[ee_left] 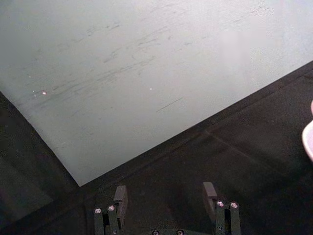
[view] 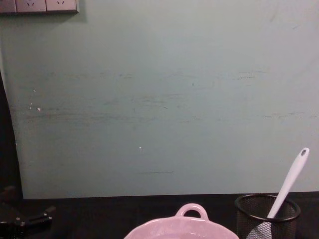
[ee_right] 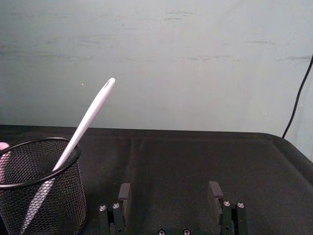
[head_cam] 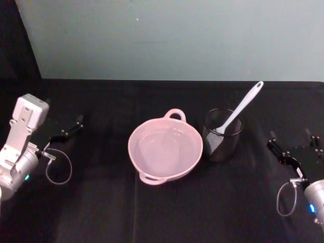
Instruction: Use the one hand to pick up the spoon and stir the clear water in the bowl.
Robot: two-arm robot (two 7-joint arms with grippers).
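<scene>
While both grippers are waiting with jaws apart at the bench's sides, left gripper and right gripper, the white spoon is leaning head-down in the black mesh cup, just beside the glossy pink bowl that is holding faintly shining clear water.

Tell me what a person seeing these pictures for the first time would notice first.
The wide pale pink glossy bowl sits mid-table on the black cloth, a faint shine of clear water inside. Just to its right, a white plastic spoon leans in a black wire-mesh cup, its handle jutting up past the rim. The open black two-fingered left hand and right hand wait at the table's sides, both empty.
</scene>
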